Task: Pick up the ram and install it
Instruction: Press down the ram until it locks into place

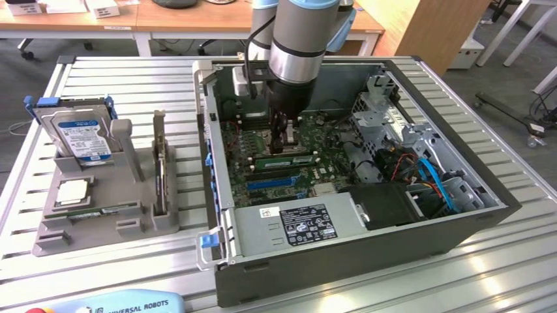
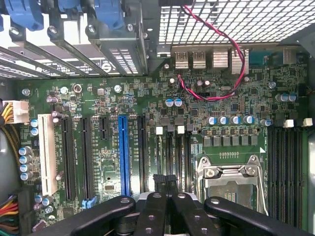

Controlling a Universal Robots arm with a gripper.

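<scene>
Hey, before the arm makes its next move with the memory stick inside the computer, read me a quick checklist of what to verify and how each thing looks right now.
1. The gripper is inside the open computer case, over the motherboard: ok.
2. The ram, the green stick beneath the gripper, is fully seated: cannot tell.
3. The memory slots ahead of the wrist are unobstructed: ok.
4. The red-black cable is clear of the gripper: ok.
5. The hard drive is upright in its holder, apart from the arm: ok.

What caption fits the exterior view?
Gripper lowered inside the open computer case over the motherboard's ram; hard drive stands in the gray holder.
</scene>
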